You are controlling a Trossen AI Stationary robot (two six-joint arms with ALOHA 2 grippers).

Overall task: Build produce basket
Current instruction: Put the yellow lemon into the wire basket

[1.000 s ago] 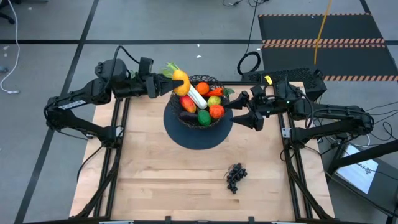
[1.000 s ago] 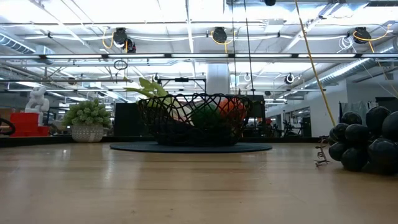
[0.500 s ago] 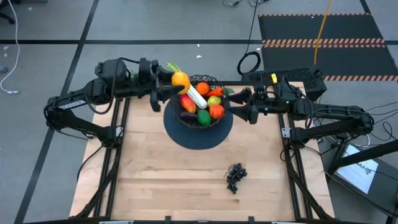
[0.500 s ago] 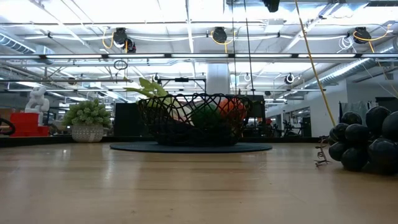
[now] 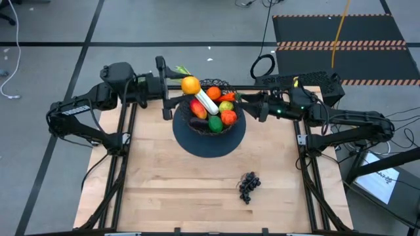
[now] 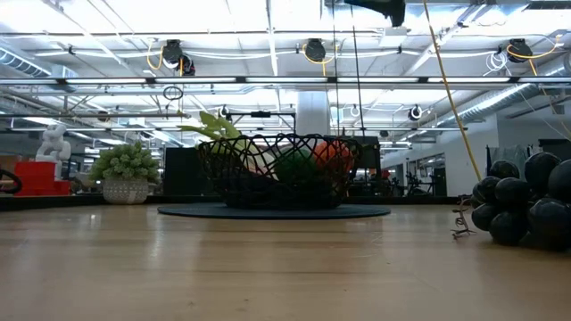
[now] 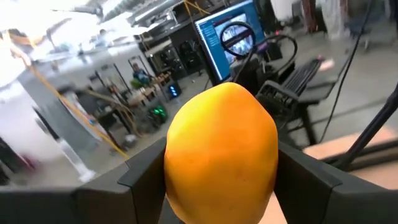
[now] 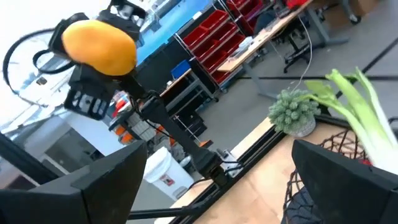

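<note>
Between left gripper [image 7: 219,180] fingers, lemon [image 7: 220,149]

Bare table [image 5: 164,183] in front of the basket [image 5: 211,111], only grapes [image 5: 249,187] near the right front.

Dark jointed arms, blocky black fingers [image 7: 311,183]

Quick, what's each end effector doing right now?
Left end effector: closed on the round yellow-orange toy fruit, beside the black wire-mesh basket.
Right end effector: open, empty.
</note>
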